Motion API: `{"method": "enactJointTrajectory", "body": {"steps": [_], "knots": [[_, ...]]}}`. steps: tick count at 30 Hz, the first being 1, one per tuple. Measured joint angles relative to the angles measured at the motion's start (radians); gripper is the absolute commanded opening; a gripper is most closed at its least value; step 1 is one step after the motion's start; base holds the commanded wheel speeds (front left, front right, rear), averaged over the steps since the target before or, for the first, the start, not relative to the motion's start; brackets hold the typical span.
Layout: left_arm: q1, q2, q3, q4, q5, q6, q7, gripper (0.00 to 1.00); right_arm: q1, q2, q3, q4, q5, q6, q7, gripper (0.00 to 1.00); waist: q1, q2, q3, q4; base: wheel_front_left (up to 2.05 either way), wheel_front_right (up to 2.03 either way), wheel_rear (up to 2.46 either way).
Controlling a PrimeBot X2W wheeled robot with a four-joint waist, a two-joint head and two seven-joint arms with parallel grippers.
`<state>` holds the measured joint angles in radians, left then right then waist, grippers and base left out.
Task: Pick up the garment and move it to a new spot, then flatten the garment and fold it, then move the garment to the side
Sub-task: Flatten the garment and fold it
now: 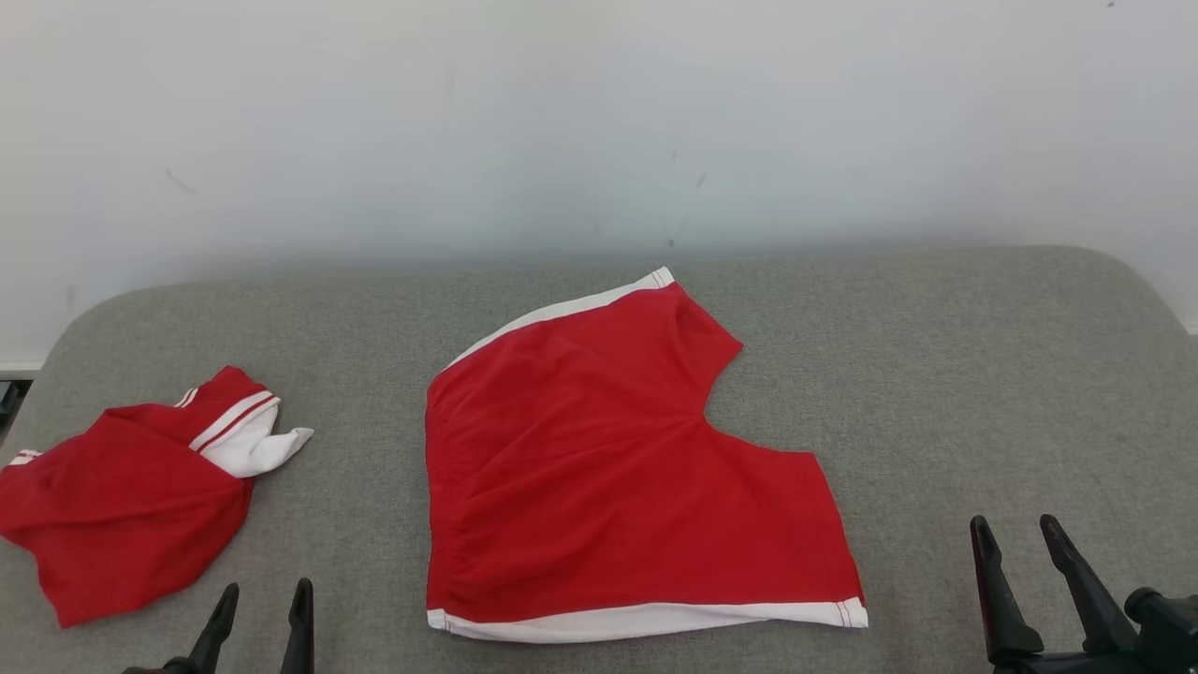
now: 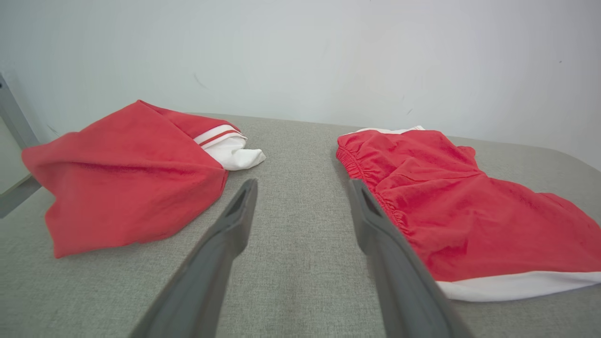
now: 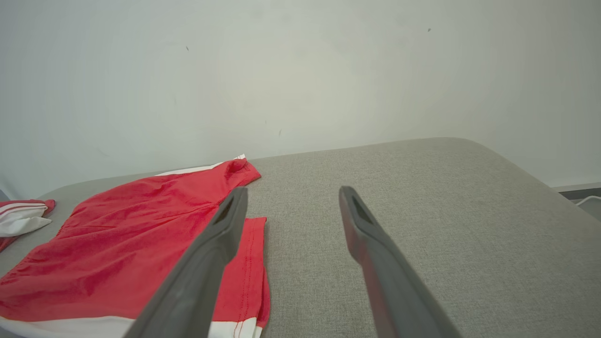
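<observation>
Before me a grey fabric-covered cushioned surface (image 1: 936, 374) with rounded corners runs back to a plain pale wall (image 1: 599, 112) bearing a few faint scuffs, evenly lit, with a grey post (image 2: 14, 117) standing off its left end.

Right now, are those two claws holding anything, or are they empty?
Left gripper: open, holding nothing.
Right gripper: open, holding nothing.

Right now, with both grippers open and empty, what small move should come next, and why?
Probably move the right gripper left to the near leg corner of the red shorts. They lie spread flat, not yet folded, on the cushion, and that corner lies nearest this gripper.
</observation>
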<state>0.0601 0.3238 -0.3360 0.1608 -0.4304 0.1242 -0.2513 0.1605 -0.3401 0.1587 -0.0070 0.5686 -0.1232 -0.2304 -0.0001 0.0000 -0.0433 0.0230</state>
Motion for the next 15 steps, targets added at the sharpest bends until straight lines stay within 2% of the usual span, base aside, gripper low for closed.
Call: {"method": "enactJointTrajectory", "body": {"steps": [15], "knots": [[0.021,-0.011,0.035,-0.052,0.053,0.000,0.032,1.00,0.007,0.005,-0.003,-0.020,-0.025,0.000,0.003,1.00,0.0000,0.0000,0.002,-0.002,0.00,0.00,0.00]]}}
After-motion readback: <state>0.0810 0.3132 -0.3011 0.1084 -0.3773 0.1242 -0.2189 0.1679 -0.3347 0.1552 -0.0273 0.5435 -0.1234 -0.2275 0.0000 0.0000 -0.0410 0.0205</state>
